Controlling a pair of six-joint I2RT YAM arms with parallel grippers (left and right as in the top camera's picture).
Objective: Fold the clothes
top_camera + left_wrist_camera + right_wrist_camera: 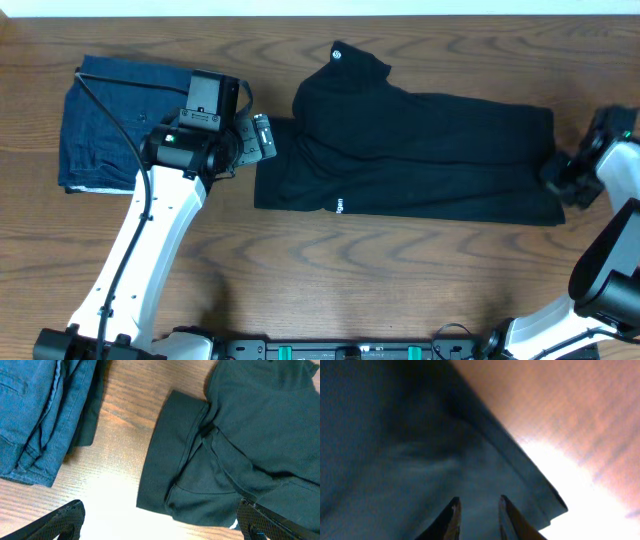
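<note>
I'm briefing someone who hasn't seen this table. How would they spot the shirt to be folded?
On the wooden table, look to the middle: a black T-shirt lies flat, reaching toward the right side. Unlike the folded blue denim garment at far left, it is black and shows a small white logo at its near edge.

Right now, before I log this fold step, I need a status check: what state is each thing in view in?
Black T-shirt: partly folded into a long band, lying on the table, not gripped.
Blue garment: folded, lying left of the T-shirt, untouched.
Left jaws: wide open, empty, over the T-shirt's left end.
Right jaws: slightly parted at the T-shirt's right edge, with no cloth visibly pinched.
</note>
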